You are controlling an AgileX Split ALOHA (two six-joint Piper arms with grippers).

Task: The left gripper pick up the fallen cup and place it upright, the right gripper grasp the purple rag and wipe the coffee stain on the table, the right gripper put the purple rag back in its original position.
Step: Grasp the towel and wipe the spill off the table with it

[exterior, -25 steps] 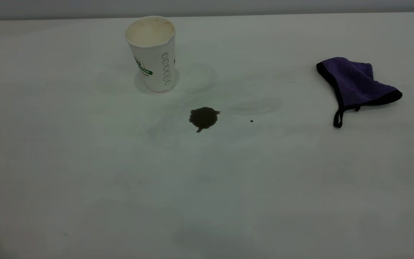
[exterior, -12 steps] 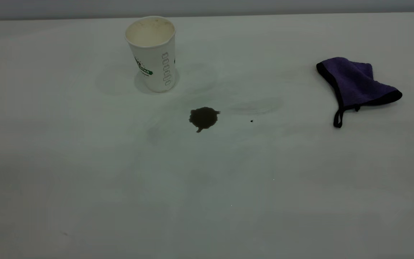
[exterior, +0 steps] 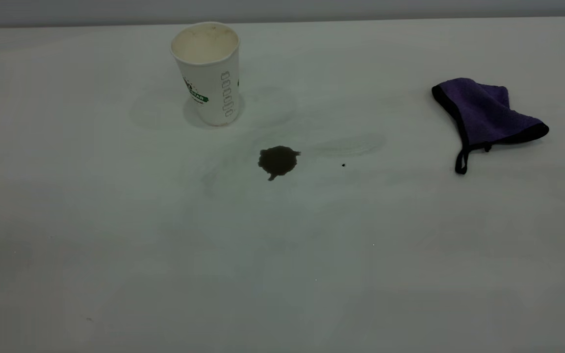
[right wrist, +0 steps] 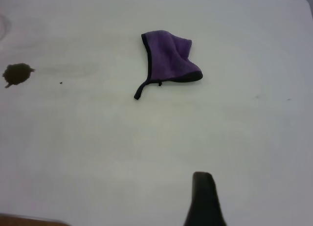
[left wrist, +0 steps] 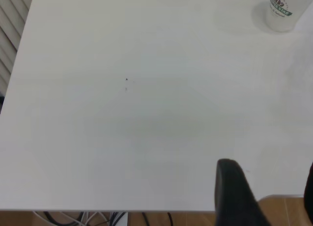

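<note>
The cup stands upright left of centre toward the back of the table, mouth up, and shows in the left wrist view far off. The coffee stain is a dark blotch near the middle, in front and to the right of the cup. The purple rag lies crumpled at the far right with its black loop trailing toward me. In the right wrist view the rag and stain lie well ahead. My left gripper is open and empty over the table's edge. My right gripper is open and empty; only one finger shows.
A tiny black speck lies right of the stain. Faint smears mark the table around the cup and stain. The table's edge, wooden floor and cables show in the left wrist view. Neither arm shows in the exterior view.
Cup, stain and rag have not moved. A faint shadow at the near edge of the table has faded out of the exterior view.
</note>
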